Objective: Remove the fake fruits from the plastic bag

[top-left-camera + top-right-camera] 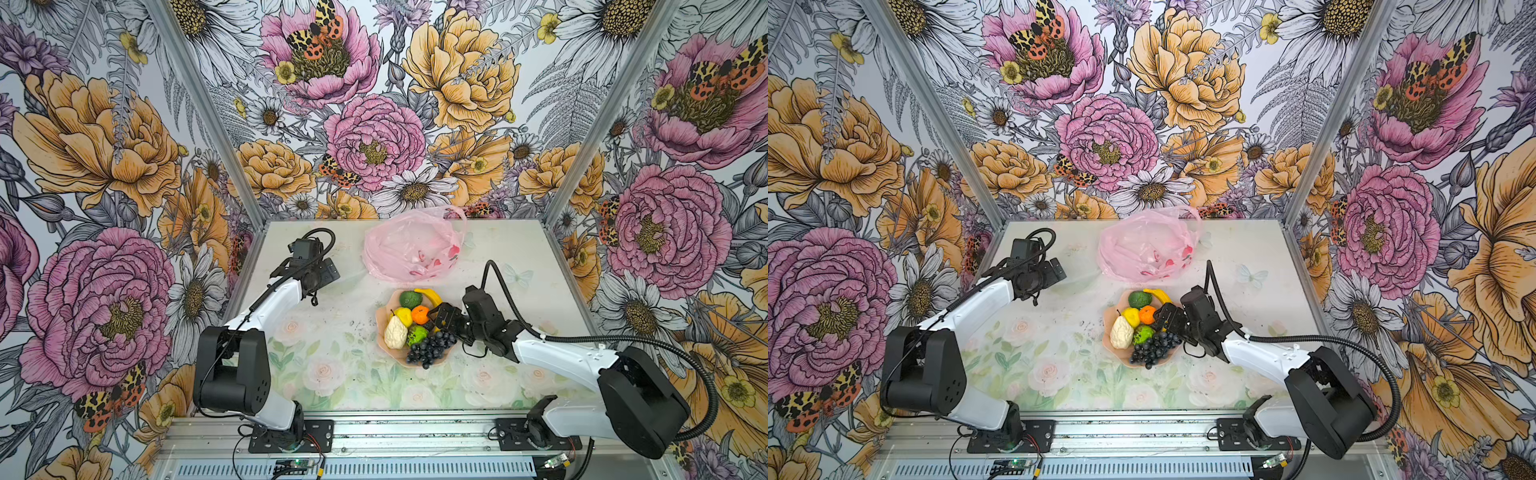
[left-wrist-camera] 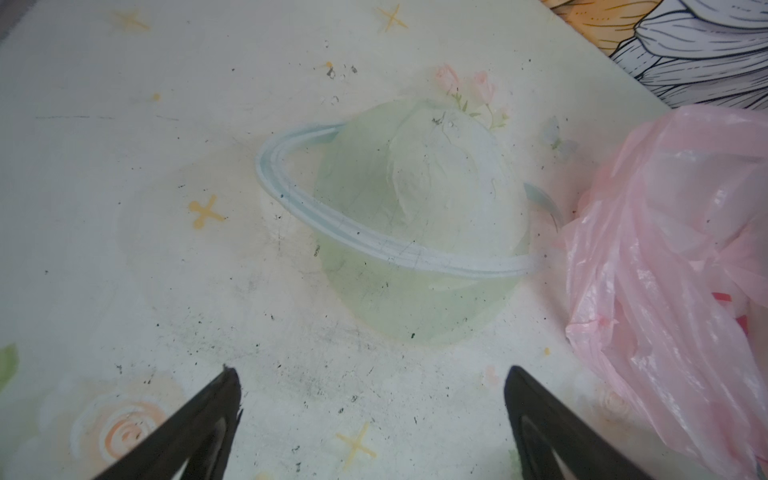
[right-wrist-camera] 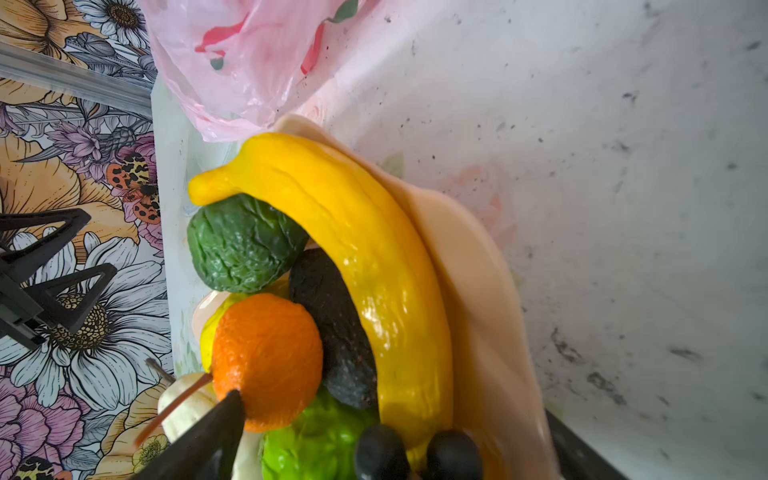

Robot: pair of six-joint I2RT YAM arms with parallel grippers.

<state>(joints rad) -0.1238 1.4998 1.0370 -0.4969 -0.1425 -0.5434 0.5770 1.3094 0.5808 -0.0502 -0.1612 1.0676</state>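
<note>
The pink plastic bag (image 1: 411,245) lies crumpled at the back of the table, with no fruit showing through it. The fake fruits are piled in a peach dish (image 1: 380,320): banana (image 1: 430,296), avocado (image 1: 410,299), orange (image 1: 420,314), lemon (image 1: 404,316), pear (image 1: 395,332), bright green fruit (image 1: 417,334) and grapes (image 1: 430,351). My right gripper (image 1: 442,318) hangs open over the dish's right side, above the banana (image 3: 374,270) and orange (image 3: 270,357), holding nothing. My left gripper (image 1: 328,270) is open and empty above bare table, left of the bag (image 2: 673,270).
Flowered walls with aluminium posts (image 1: 208,108) close in the table on three sides. A metal rail (image 1: 415,432) with both arm bases runs along the front edge. The table (image 1: 332,357) is printed with pale roses and a ringed planet (image 2: 407,224).
</note>
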